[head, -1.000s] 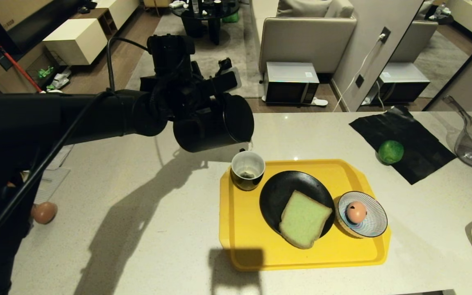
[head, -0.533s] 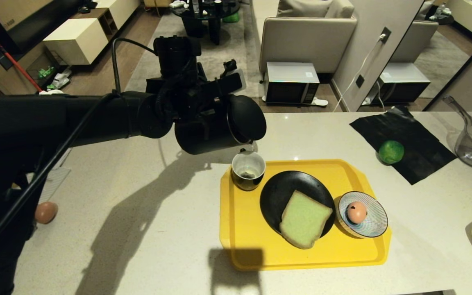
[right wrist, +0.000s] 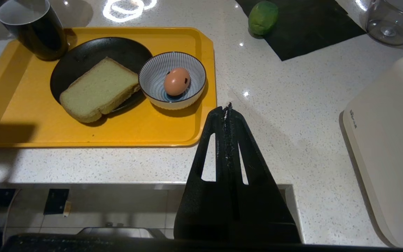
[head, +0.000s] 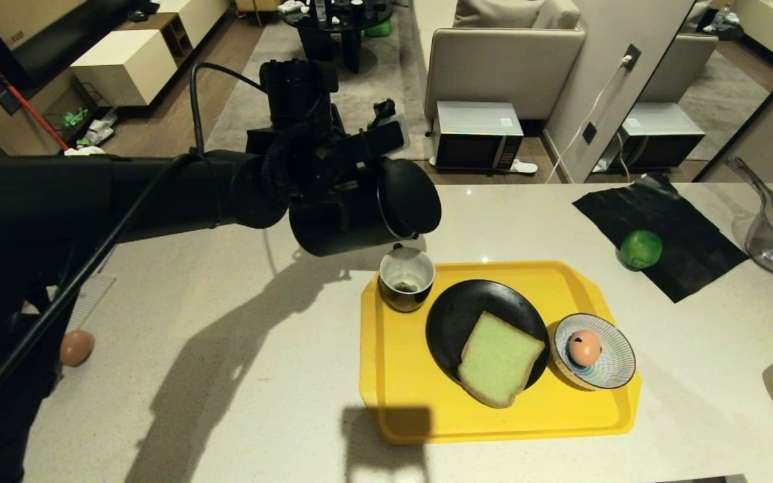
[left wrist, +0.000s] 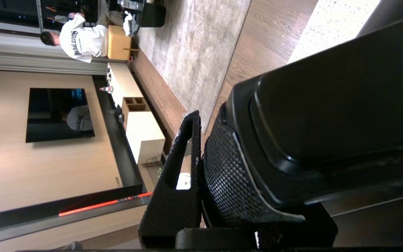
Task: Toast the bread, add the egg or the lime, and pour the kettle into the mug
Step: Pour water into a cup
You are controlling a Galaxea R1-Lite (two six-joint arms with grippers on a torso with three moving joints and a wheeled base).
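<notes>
- Since the earlier head views, the kettle [head: 353, 215] is being shown carried to the right, toward the mug [head: 406, 278], so that its lid end and spout are now hanging just above and behind the mug's rim.
- The kettle is being held tipped on its side over the counter [head: 239, 335], in the pouring step; no stream of water can be made out, so whether liquid is already passing into the mug cannot be told.
- The yellow tray [head: 413, 402] is being used to carry the mug at its far left corner, the black plate [head: 467, 308] in the middle and the striped bowl [head: 618, 365] to the right.
- The bread [head: 499, 359] is lying on the plate and the egg [head: 583, 347] in the bowl, so the toasting and egg steps are judged done; only the pour is judged left.
- The lime [head: 640, 249] is being left unused on the black mat [head: 682, 221], well apart from the tray.
- The left gripper [left wrist: 201, 164] is being kept part-way spread, its jaws clamped on the kettle's handle, one finger lying against the textured grip.
- The right gripper [right wrist: 226, 112] is being kept parked near the counter's near edge, jaws pressed together and holding nothing.
</notes>
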